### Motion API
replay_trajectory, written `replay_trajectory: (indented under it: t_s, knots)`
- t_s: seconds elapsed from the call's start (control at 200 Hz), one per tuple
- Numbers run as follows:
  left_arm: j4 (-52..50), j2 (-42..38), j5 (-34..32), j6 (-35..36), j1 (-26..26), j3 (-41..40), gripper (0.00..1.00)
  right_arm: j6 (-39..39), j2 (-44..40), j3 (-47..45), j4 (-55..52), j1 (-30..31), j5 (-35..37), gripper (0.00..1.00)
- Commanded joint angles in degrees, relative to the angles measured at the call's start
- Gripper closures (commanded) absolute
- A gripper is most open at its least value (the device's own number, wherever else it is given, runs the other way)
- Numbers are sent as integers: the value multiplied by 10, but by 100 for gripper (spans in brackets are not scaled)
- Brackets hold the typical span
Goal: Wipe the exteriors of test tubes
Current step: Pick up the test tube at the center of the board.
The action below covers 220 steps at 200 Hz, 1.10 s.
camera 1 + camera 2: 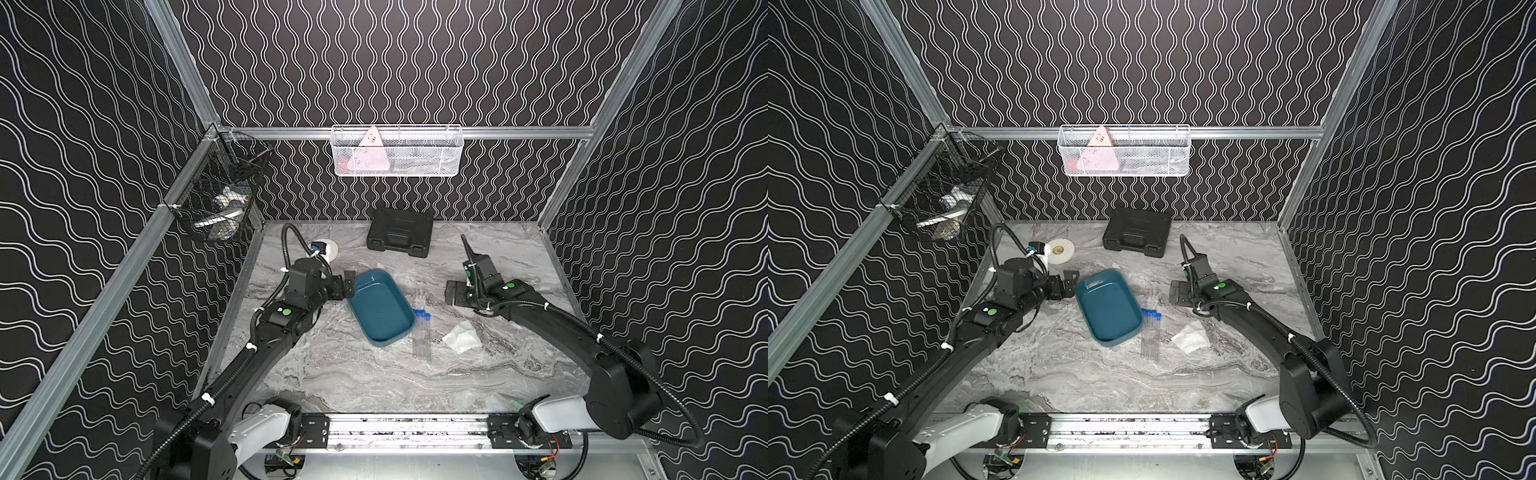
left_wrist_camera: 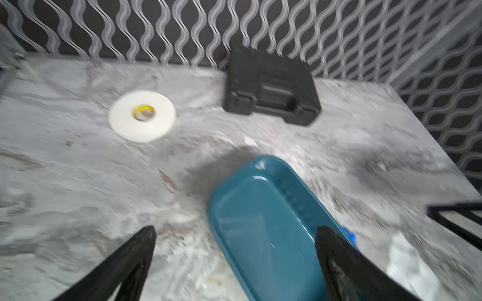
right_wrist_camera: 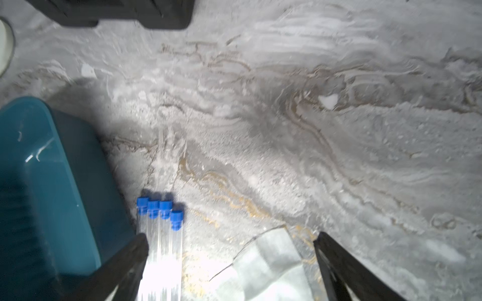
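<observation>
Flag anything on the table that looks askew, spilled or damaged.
Nothing looks spilled or broken. The teal tray sits at a slant, and a white scrap lies loose on the marble table. The four test tubes lie side by side.

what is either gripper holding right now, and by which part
Nothing is held. The left gripper and right gripper are both open and empty; the test tubes and tissue lie on the table.
</observation>
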Motion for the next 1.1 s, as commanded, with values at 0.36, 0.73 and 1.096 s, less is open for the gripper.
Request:
replay_trajectory:
  t_s: [0.36,0.73,1.096]
  knots:
    - [-55,-81,-8,-69,-64,-59,1,20,21,37,-88,40,7,3]
    - [-98,-129,44,-59,-69,-49,1,93,28,52,-103,47,-11,19]
    - [-83,-152,60,-94,-69,-85,1,112,133,96,-103,89,-6,48]
